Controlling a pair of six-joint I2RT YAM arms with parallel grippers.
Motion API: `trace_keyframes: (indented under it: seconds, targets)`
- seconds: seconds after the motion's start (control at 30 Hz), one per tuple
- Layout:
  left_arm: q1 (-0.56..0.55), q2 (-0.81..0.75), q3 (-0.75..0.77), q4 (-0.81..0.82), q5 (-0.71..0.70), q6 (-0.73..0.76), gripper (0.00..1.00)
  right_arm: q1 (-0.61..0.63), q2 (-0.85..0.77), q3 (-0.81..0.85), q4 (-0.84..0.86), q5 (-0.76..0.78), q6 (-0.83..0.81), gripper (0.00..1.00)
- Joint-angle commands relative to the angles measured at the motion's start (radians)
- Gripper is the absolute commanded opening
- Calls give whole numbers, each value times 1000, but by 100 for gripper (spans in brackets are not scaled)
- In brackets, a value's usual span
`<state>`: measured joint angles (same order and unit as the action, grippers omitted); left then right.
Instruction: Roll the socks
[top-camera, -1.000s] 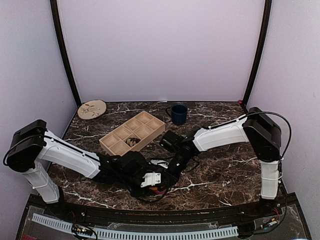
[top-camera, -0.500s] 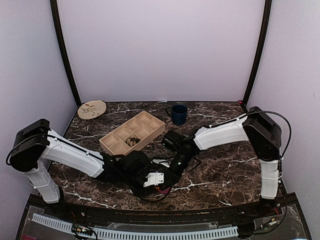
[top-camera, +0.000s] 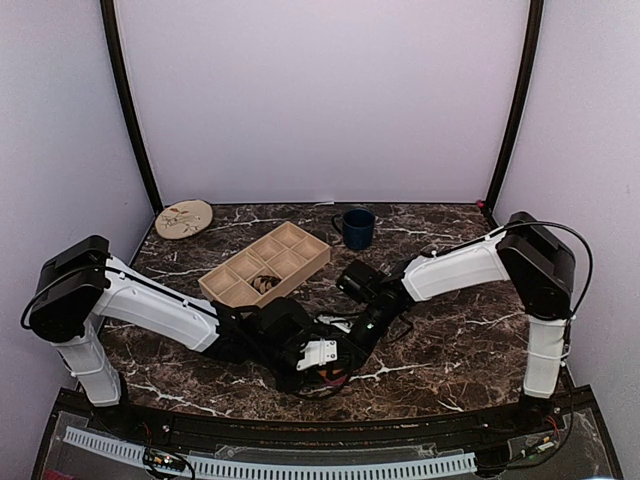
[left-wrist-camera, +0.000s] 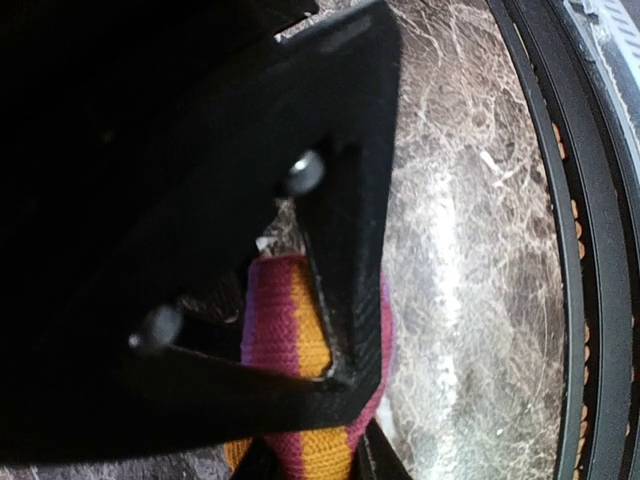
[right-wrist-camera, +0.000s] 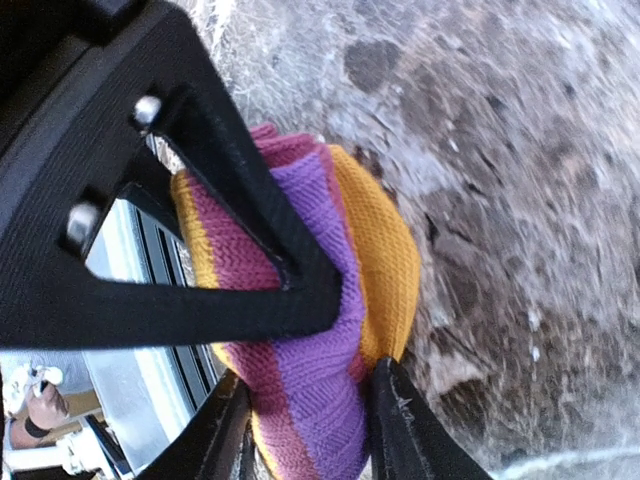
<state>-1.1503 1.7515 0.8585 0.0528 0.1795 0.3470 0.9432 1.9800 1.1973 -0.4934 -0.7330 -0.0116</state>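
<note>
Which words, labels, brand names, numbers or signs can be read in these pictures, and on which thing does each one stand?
No text can be read in any view.
Plate: a dark drawing, no letters.
White block near the arm ends: small dark marks, too small to read.
Mug, tray, striped sock: no writing shows.
</note>
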Motion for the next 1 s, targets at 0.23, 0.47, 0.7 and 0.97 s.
trace_keyframes:
  seconds: [0.23,0.47,0.7,0.97]
  targets:
    - [-9,71,-19,-162,71,-146,1,-32,-153,-187,208,69,136,49]
    - [-9,59,-17,-170,66,-203,0,-68,-246,-266,278,149,197,51]
    - [-7,47,8,-169,43,-287,0,-95,-321,-296,302,302,253,52]
    - [39,-7,80,-198,-54,-413,0,-110,-377,-312,322,436,286,52]
